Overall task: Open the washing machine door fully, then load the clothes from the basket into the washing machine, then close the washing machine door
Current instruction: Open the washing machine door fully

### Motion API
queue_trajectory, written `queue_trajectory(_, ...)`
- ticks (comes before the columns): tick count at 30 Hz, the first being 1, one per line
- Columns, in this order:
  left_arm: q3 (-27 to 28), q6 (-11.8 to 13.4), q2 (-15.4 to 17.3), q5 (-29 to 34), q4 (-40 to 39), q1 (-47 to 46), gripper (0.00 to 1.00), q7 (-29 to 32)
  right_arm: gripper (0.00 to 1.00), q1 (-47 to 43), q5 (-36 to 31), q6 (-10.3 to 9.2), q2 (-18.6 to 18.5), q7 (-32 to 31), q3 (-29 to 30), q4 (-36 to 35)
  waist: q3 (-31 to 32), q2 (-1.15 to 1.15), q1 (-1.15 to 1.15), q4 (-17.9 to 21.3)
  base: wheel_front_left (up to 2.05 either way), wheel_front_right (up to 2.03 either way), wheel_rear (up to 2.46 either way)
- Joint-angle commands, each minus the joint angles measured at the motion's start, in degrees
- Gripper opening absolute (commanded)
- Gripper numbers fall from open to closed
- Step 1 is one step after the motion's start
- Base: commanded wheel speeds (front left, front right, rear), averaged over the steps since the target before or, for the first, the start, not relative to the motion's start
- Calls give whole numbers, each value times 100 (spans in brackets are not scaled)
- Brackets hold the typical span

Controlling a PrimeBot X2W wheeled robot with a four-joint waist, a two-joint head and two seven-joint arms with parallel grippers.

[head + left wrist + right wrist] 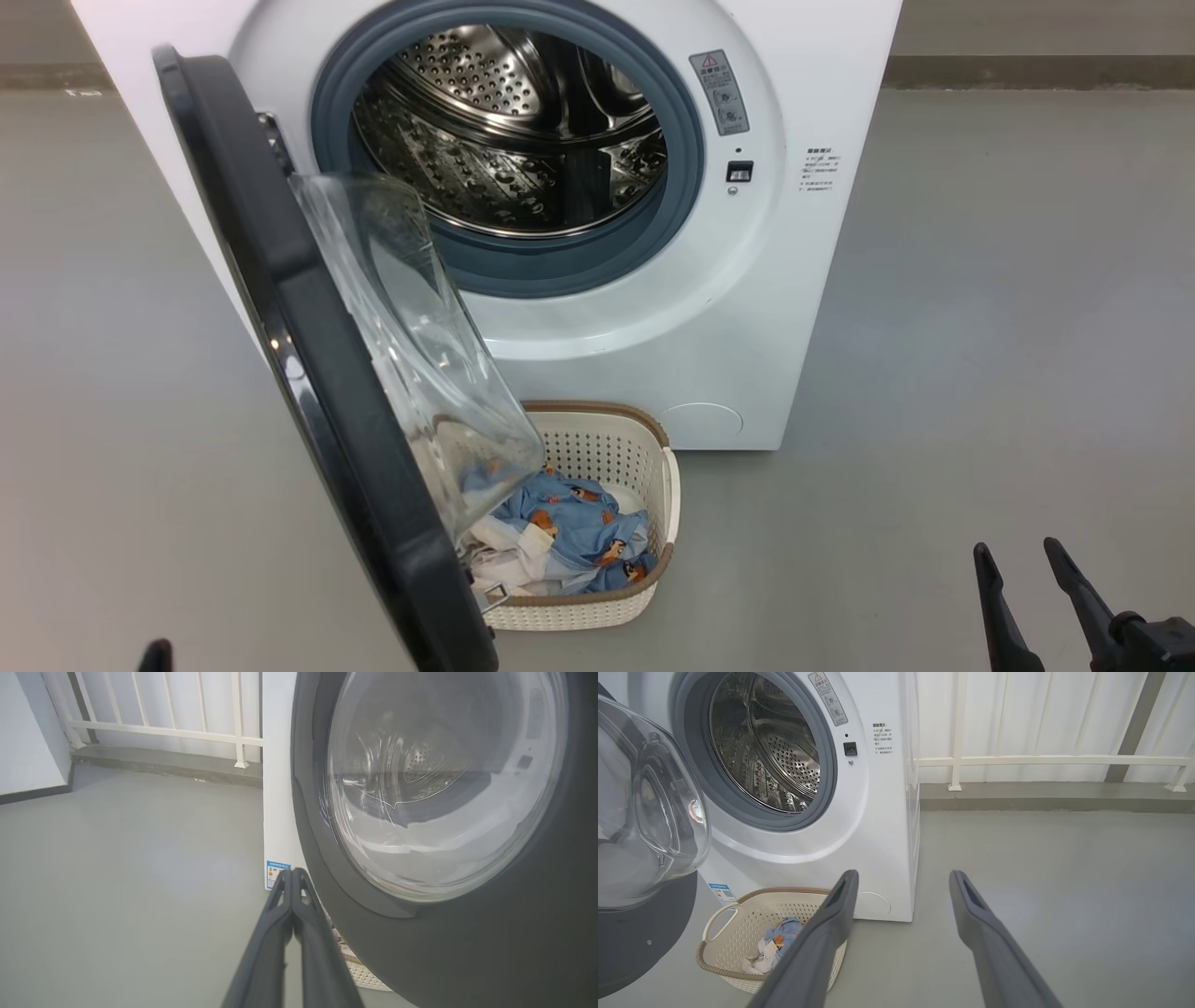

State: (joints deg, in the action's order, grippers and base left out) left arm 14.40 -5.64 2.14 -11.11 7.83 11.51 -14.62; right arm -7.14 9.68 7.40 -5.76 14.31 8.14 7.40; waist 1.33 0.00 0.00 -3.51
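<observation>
Head view: from above, facing forward and down onto the front of the washing machine (pixel 728 317), its door (pixel 313 355) close at left. Left wrist view: low, close beside the door, facing the back railing (pixel 163 731). Right wrist view: low, farther off (set obliquely); shares drum (pixel 784 765) and basket (pixel 733 933) with the head view.

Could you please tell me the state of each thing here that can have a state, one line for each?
washing machine door: open, swung out, covering part of the basket in the head view.
drum: empty as far as seen.
basket: upright on the floor, holding clothes.
clothes: crumpled inside the basket.
left end effector: shut, holding nothing.
right end effector: open, empty.
</observation>
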Motion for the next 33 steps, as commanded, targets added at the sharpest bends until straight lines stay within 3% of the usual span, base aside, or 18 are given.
queue_trajectory(1,292,93,74,-59,-271,-217,0,-38,100,125,18,9,-105,69,-146,-158,2,0,0,-9,0,0,0)
queue_trajectory(10,796,294,74,-14,-1685,-625,0,-38,100,98,15,9,-119,69,-115,-193,14,0,0,-95,0,0,0)
queue_trajectory(17,278,184,74,-31,-3248,-995,0,-38,100,41,20,9,-118,69,-55,-226,41,0,0,-257,0,0,0)
queue_trajectory(21,-626,72,74,-43,-4179,-1362,0,150,100,7,17,9,-97,69,-55,-221,61,0,0,-392,0,0,0)
queue_trajectory(25,-1939,-3,74,-186,-4821,-1669,0,705,100,20,11,9,-64,69,-84,-217,71,0,0,-468,0,0,0)
queue_trajectory(29,-3226,72,74,-609,-4883,-1578,0,1328,100,36,11,9,-37,69,-100,-215,61,0,0,-500,0,0,0)
queue_trajectory(33,-3923,294,74,-938,-4464,-1303,0,1749,100,52,20,9,-22,69,-106,-210,40,0,0,-513,0,0,0)
